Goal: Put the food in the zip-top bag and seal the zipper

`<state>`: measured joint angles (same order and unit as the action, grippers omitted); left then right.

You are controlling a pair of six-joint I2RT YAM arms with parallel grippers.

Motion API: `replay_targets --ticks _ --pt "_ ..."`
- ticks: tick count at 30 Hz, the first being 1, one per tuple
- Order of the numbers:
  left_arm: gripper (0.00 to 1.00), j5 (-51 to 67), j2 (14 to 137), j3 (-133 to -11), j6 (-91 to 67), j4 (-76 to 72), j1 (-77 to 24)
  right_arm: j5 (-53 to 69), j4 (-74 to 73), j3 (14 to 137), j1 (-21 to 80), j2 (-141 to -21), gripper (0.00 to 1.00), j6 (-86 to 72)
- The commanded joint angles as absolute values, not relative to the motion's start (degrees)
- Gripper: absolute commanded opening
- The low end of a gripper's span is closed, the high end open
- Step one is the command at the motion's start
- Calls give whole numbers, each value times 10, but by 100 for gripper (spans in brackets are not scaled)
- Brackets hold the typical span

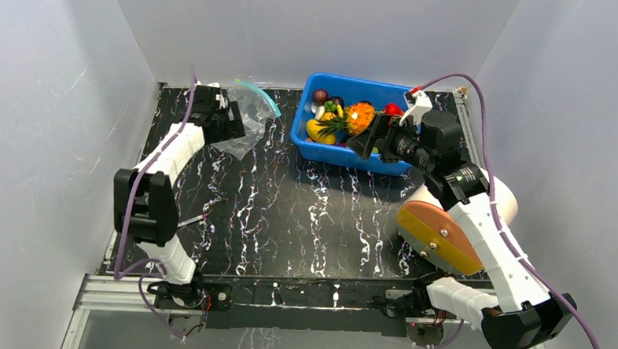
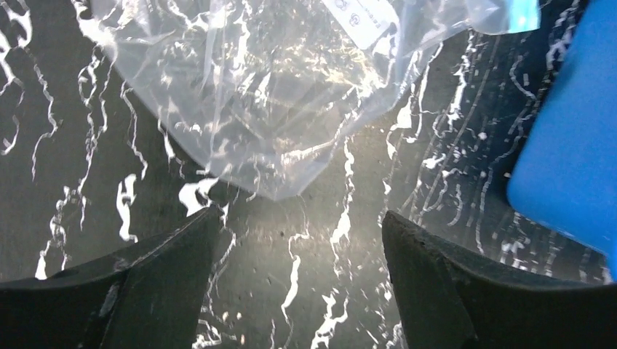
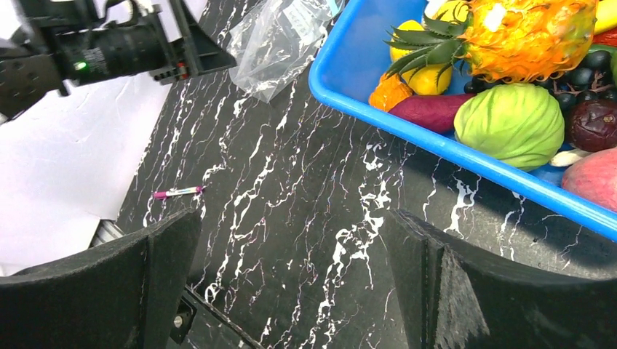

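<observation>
Left fingers point(image 2: 300, 218): you have them spread wide with nothing between them. They are poised low over the tabletop point(image 1: 288, 213), and the bag's near corner sits just ahead of the gap.
Right fingers point(image 3: 291, 218): wide apart and empty, hanging above the tabletop just in front of the blue bin point(image 3: 407, 127).
Zip-top bag point(image 2: 276, 94): crumpled at the far left of the tabletop, between your left fingers and the bin. It is close to both, and no finger grips it.
Zipper point(image 1: 266, 98): the teal strip runs along the bag's far edge; you cannot tell whether it is pressed shut.
Food: all you can see sits in the bin — the pineapple point(image 3: 531, 36), a green cabbage point(image 3: 513, 123), a banana point(image 1: 319, 132), plus orange and purple pieces.
Marker point(image 3: 177, 193): a small pink-and-white one lies on the tabletop near the left arm, well apart from the bag.
</observation>
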<state>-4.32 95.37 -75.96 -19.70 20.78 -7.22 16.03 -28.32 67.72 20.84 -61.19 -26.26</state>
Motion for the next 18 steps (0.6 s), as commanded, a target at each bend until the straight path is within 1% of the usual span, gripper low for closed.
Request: replay_targets --ticks 1,4,11,14,15,17,18 --pt "78 -49 1014 -822 -136 177 -72 147 -268 719 206 -598 98 -255" --pt "75 -60 1062 -857 -115 161 -72 118 -293 744 206 -604 98 -248" --pt "74 -63 1152 -907 -61 127 -72 103 -293 736 206 -569 98 -266" --pt "72 -68 1170 -909 -53 116 -72 94 -290 738 206 -557 98 -277" --pt "68 -65 1175 -907 -51 112 -72 91 -289 737 206 -554 98 -283" --pt "55 -49 1180 -903 -52 111 -72 91 -286 730 206 -548 98 -289" --pt "42 -39 1182 -903 -54 115 -72 90 -285 726 206 -545 97 -291"
